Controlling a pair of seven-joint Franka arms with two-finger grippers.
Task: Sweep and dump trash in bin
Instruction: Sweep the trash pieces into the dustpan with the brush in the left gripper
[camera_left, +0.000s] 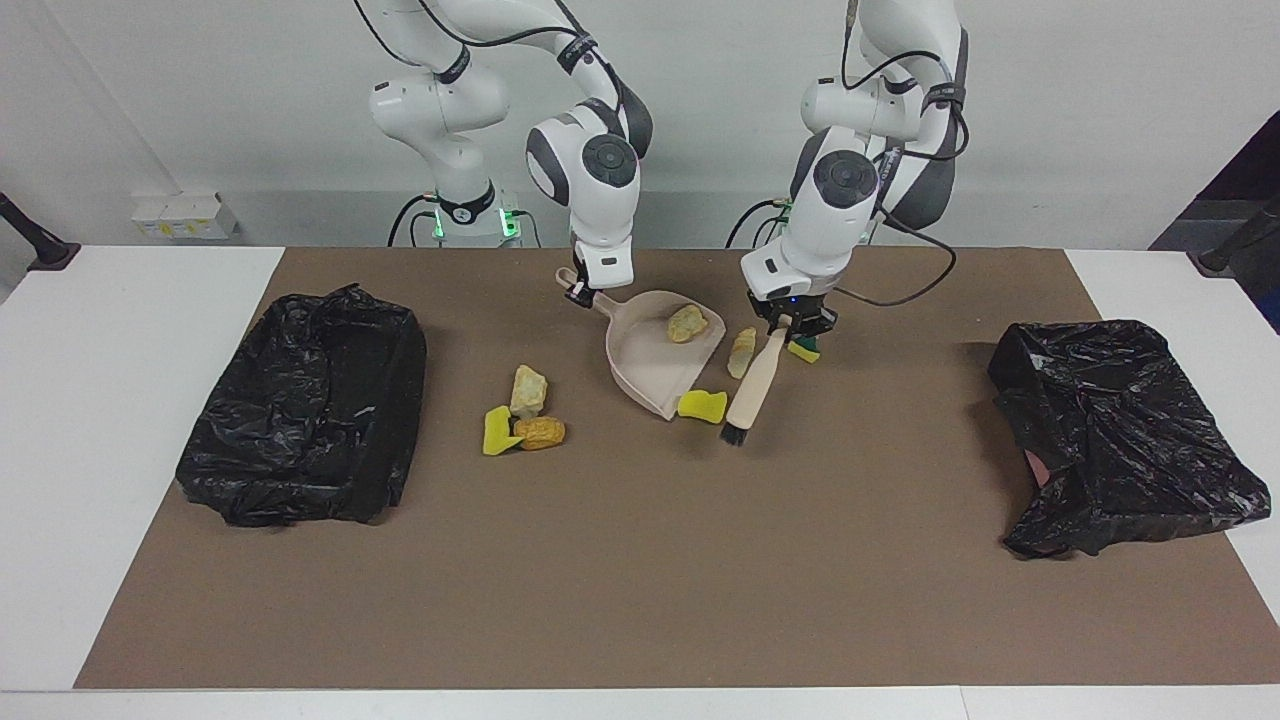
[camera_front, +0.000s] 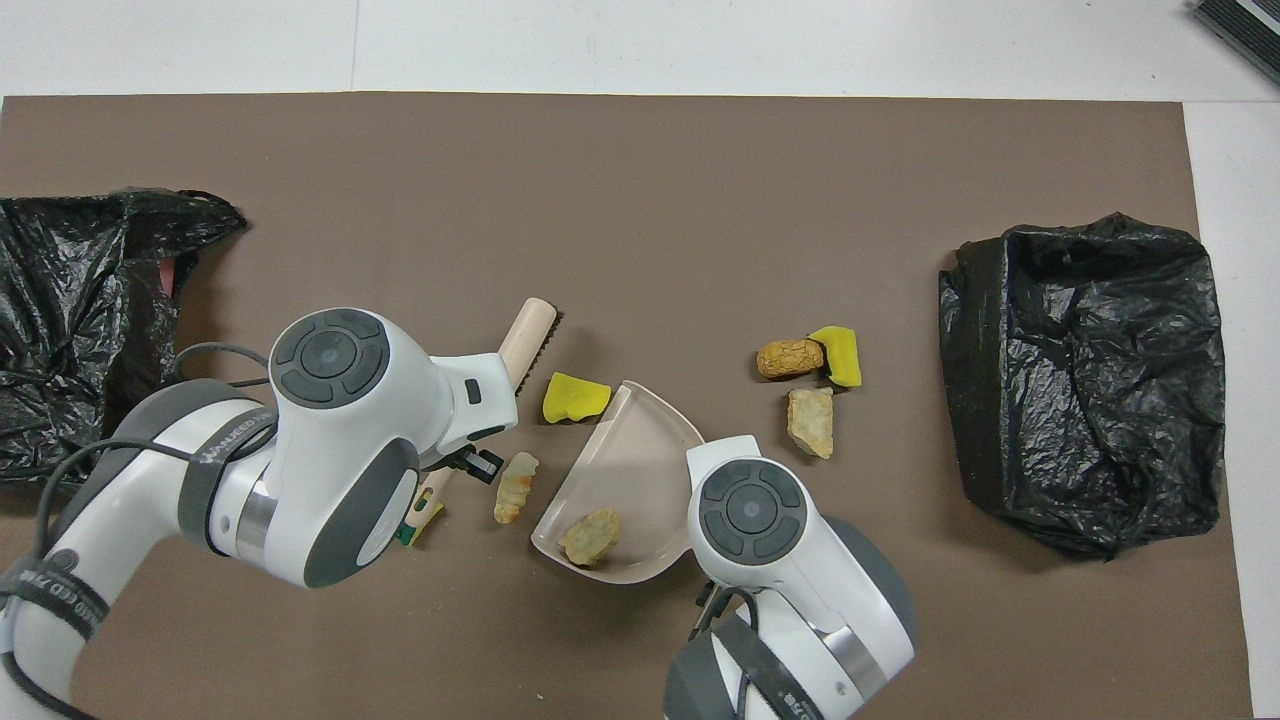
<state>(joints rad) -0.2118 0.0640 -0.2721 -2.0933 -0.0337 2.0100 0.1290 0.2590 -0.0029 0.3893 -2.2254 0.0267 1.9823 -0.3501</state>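
Note:
My right gripper (camera_left: 582, 290) is shut on the handle of the beige dustpan (camera_left: 655, 362), which rests on the mat with one tan foam chunk (camera_left: 685, 323) inside. My left gripper (camera_left: 793, 322) is shut on the handle of the brush (camera_left: 755, 380), whose bristles are above the mat beside the pan. A pale chunk (camera_left: 742, 352) lies between pan and brush. At the pan's lip sits a yellow wedge (camera_left: 703, 405). A green-and-yellow bit (camera_left: 803, 350) lies under my left gripper. A pale chunk (camera_front: 810, 420), an orange chunk (camera_front: 788, 358) and a yellow wedge (camera_front: 840, 355) lie together toward the right arm's end.
A bin lined with a black bag (camera_left: 310, 405) stands at the right arm's end of the brown mat (camera_left: 640, 560). A second, crumpled black bag (camera_left: 1120, 430) lies at the left arm's end. White table borders the mat.

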